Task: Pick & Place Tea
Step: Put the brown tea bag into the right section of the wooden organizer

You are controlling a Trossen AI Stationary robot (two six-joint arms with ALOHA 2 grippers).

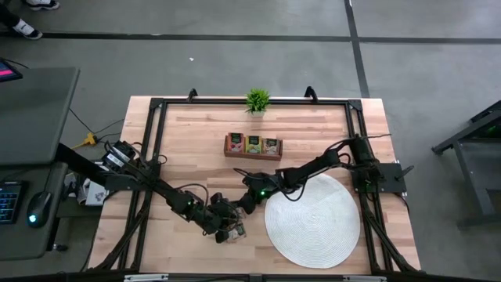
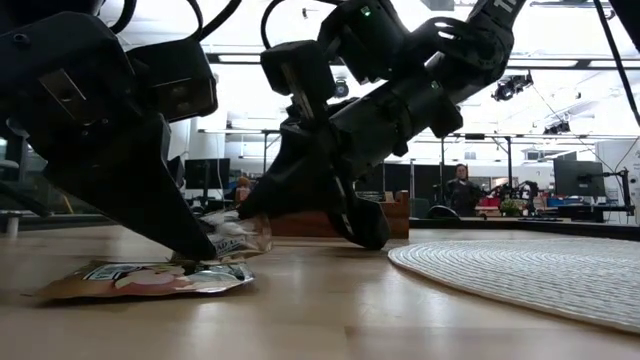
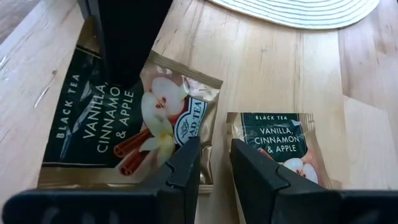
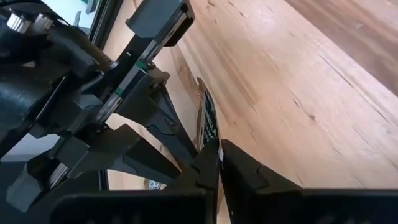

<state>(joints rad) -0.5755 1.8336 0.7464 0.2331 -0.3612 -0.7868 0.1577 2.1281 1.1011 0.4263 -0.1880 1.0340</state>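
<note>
Two tea packets labelled "Vanilla, Cinnamon & Apple" are near the table's near edge, left of the round white mat (image 1: 313, 219). One packet (image 3: 155, 118) is raised and tilted (image 2: 238, 235), and my right gripper (image 4: 219, 162) is shut on it. The other packet (image 3: 280, 149) lies flat on the wood (image 2: 150, 280). My left gripper (image 3: 215, 165) is narrowly open, with its fingers standing over the gap between the two packets. A wooden box (image 1: 253, 146) farther back holds more packets upright. My right gripper pinches the raised packet between its two fingers by one edge (image 4: 208, 127), which shows edge-on in its wrist view. One finger (image 3: 130, 43) lies across the packet's printed face. The packet is tilted up off the wood. Whether my left gripper touches either packet, I cannot tell.
The woven mat (image 2: 530, 270) lies just to the right of both grippers. A small green potted plant (image 1: 257, 99) stands at the far edge, behind the box. A black frame runs around the table. The two arms are close together above the packets.
</note>
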